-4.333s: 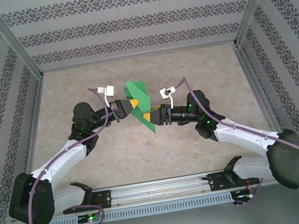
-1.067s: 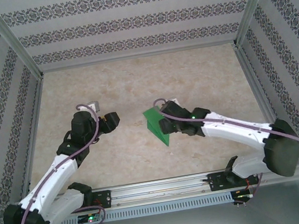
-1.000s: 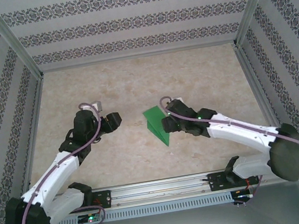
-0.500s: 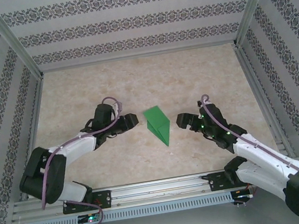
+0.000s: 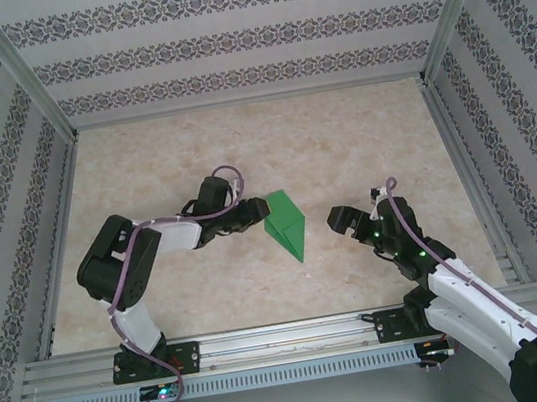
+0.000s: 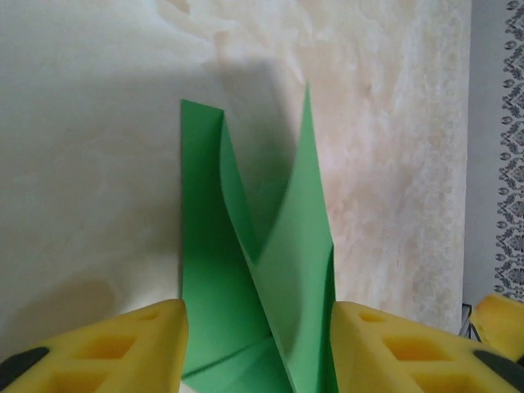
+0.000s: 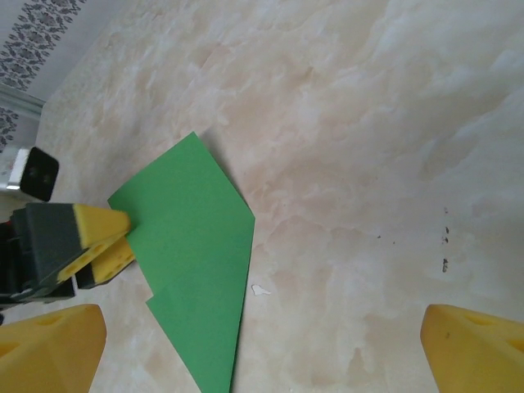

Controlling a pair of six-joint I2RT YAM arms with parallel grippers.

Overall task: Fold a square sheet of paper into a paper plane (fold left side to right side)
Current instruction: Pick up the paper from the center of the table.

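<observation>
Green paper sheet point(image 5: 285, 221), already folded to a pointed wedge w/ loose flaps standing up, lies near the centre of the table point(image 5: 190, 152), between the two arms. Change vs a sec ago: right gripper point(image 5: 340, 219) has let go and backed off to the right. Its jaws are now wide, well apart from the sheet. Left gripper point(image 5: 252, 213) has swung in from the left to the sheet's left edge. L jaws are half-closed and straddle the raised flaps in the wrist view; whether they actually pinch, can't tell. Reads as a handover: L looks set to carry the left side over to the right, w/ R free to press the crease.
</observation>
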